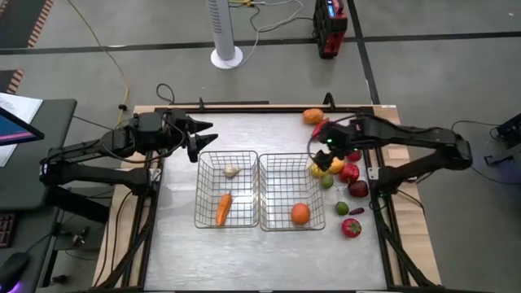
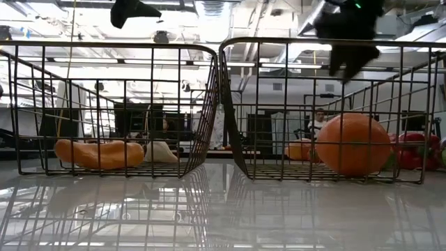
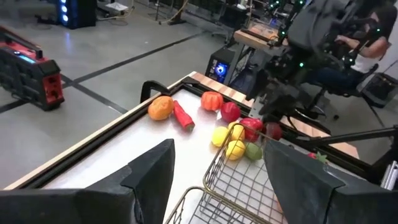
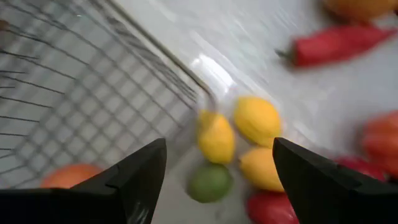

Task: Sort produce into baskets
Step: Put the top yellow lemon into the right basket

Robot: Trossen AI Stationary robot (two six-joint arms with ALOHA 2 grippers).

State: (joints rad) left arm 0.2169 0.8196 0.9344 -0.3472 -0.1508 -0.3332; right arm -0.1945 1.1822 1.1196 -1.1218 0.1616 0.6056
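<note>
Near edge of the surface (image 1: 269, 252): bare. Left basket (image 1: 205, 189) holds a carrot (image 1: 223, 209) near side and a whitish bulb (image 1: 232, 171) far side. Right basket (image 1: 317, 213) has one orange (image 1: 300, 213) in its near right part. Loose produce pile (image 1: 346, 175) sits just right of that basket: yellow, green, red pieces. Right gripper (image 4: 214, 163) hovers over the pile's yellow pieces (image 4: 256, 120), fingers spread, nothing held. Left gripper (image 3: 214, 171) waits above the left basket's far left corner, fingers spread. Farthest: orange piece (image 1: 313, 116) by a red pepper (image 4: 336, 42).
</note>
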